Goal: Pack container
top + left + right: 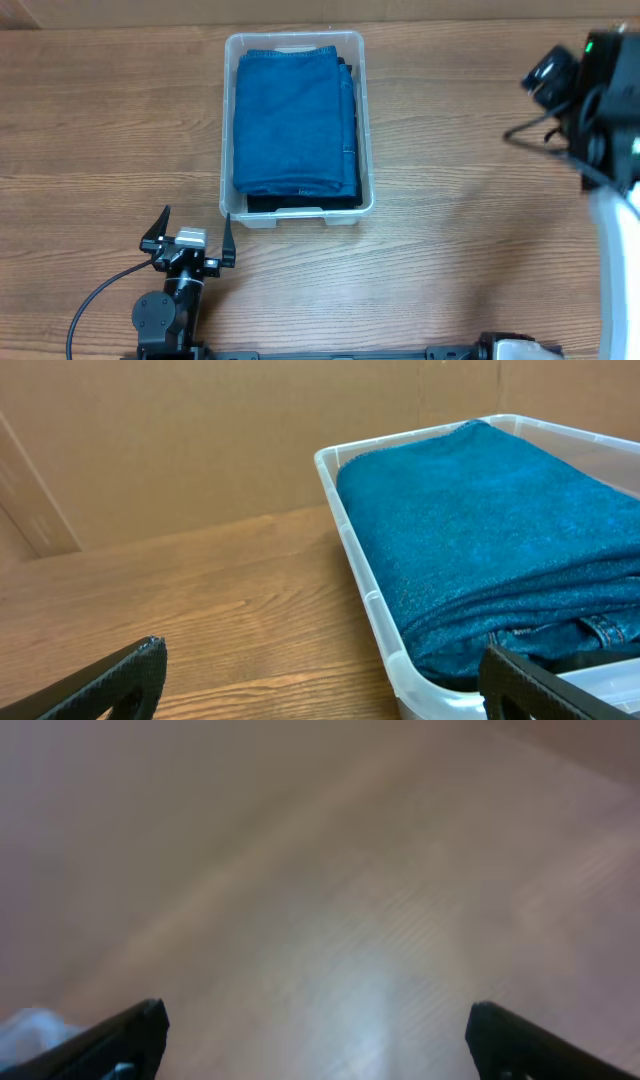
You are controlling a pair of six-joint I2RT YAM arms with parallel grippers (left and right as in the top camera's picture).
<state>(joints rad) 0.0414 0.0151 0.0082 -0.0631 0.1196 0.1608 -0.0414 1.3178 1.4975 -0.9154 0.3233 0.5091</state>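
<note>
The container [228,130] is a clear plastic bin standing at the middle back of the wooden table. A folded blue denim-like cloth [290,115] fills it, lying on top of a darker cloth [300,203]. My left gripper [196,214] is open and empty, just left of the container's near left corner. In the left wrist view the container's rim [360,575] and the blue cloth [480,540] lie ahead on the right, with the left gripper [322,660] spread wide. My right gripper [315,1012] is open over blurred table, holding nothing.
The right arm [590,90] hangs raised at the table's right edge, well away from the container. A brown cardboard wall [200,440] stands behind the table. A black cable [95,300] trails from the left arm's base.
</note>
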